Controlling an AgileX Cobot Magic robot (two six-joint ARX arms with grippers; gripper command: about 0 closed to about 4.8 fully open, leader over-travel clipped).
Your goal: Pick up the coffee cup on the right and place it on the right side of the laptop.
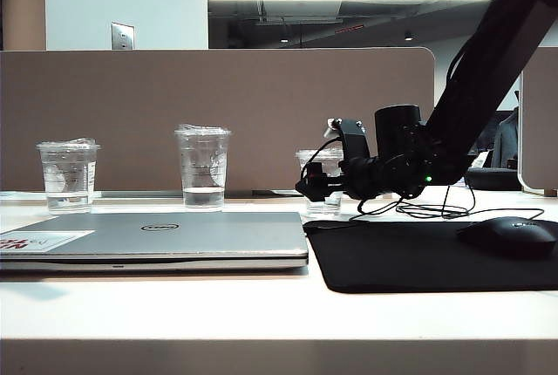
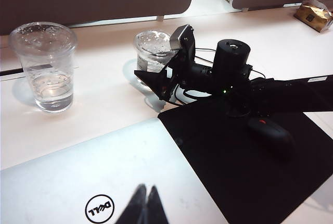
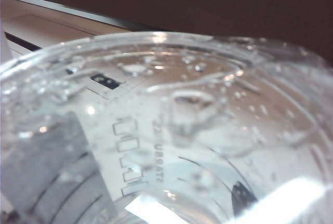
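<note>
A: Target first. The short wide clear plastic coffee cup (image 1: 323,185) with crinkled film top and a little water stands upright on the white desk (image 1: 261,305), at about 1 o'clock from the thin silver-grey Dell laptop (image 1: 174,235), just behind the black mouse mat (image 1: 418,257). It fills the right wrist view (image 3: 171,130), very close.

A: Right gripper (image 2: 156,81)?

B: Low and level, right at the cup's side, jaws spread wide but not fully, holding nothing. Can't tell if a finger touches the wall yet.

A: Left gripper (image 2: 144,203)?

B: Hovering over the laptop lid, tips pressed together, empty.

A: Others?

B: Two taller clear plastic cups with water: one (image 1: 203,167) at 12 o'clock behind the laptop, one (image 1: 69,174) at 10 o'clock. Black mouse (image 1: 510,235) on the mat at 3 o'clock.

A: Risks?

B: Thin plastic, so a hard squeeze probably buckles it and water pushes past the loose film. An off-centre approach could nudge the cup over. The set-down spot looks tight between laptop edge and mouse.
</note>
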